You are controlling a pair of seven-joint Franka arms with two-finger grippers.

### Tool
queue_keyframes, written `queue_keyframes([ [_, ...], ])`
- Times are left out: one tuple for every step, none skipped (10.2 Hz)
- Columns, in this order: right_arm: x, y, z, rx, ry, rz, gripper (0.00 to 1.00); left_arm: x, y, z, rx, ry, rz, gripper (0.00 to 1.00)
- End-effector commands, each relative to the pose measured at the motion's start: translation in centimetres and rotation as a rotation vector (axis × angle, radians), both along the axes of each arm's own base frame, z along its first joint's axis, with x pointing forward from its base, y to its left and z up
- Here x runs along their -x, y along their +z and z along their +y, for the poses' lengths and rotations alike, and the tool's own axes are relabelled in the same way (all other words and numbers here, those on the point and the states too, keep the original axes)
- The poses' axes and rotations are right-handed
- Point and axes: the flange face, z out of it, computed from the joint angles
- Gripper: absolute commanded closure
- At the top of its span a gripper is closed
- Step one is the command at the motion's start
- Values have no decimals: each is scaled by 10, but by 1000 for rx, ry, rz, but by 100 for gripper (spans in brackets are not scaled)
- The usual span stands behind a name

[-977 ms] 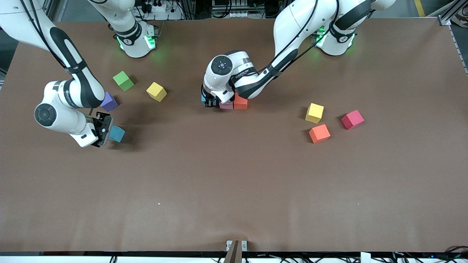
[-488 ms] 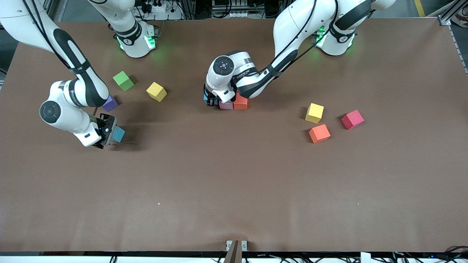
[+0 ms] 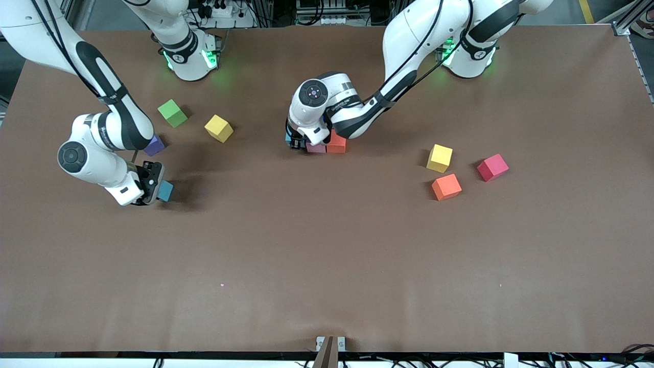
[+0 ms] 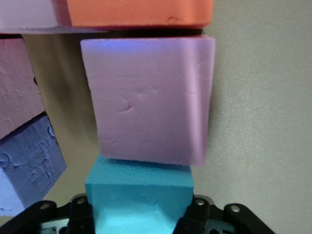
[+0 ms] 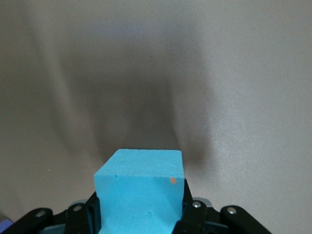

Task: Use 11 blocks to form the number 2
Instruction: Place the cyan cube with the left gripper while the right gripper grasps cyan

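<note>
In the table's middle stands a cluster of blocks: a pink block (image 3: pixel 316 148) and a red-orange block (image 3: pixel 336 143) side by side. My left gripper (image 3: pixel 294 142) is shut on a blue block (image 4: pixel 141 195), which rests against the pink block (image 4: pixel 151 97). In the left wrist view a red-orange block (image 4: pixel 136 12) and a purple block (image 4: pixel 27 165) also show. Toward the right arm's end, my right gripper (image 3: pixel 152 185) is shut on another blue block (image 3: pixel 165 191), low at the table. That blue block (image 5: pixel 141 192) fills the gap between the fingers.
A purple block (image 3: pixel 154 145), a green cube (image 3: pixel 172 113) and a yellow cube (image 3: pixel 218 128) lie near the right arm. Toward the left arm's end lie a yellow cube (image 3: pixel 440 158), an orange block (image 3: pixel 446 186) and a red block (image 3: pixel 492 167).
My right gripper has slid over the blue block and closed its fingers on it. The left gripper has barely shifted at the cluster.
</note>
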Motion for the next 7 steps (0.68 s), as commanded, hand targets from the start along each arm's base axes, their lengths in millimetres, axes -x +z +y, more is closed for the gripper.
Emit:
queue_keyframes([
  [3,-4,-6,-15,2,2,58,-2,0,3,19,-5,-11,100],
  [3,-3,-3,-17,7,5,64,-2,-1,3,20,-6,-11,100],
  [-3,5,2,-13,17,-10,63,-4,-4,5,15,-5,-10,100],
  [-13,18,13,-14,33,-40,63,-4,-4,5,15,-5,-10,100],
  [-20,30,23,-14,49,-44,63,-5,-6,6,13,-4,-8,100],
  [-28,39,29,-15,56,-31,63,-4,-9,5,13,-8,-7,100],
  [-33,48,37,-17,68,-30,63,-3,-10,6,12,-12,-6,100],
])
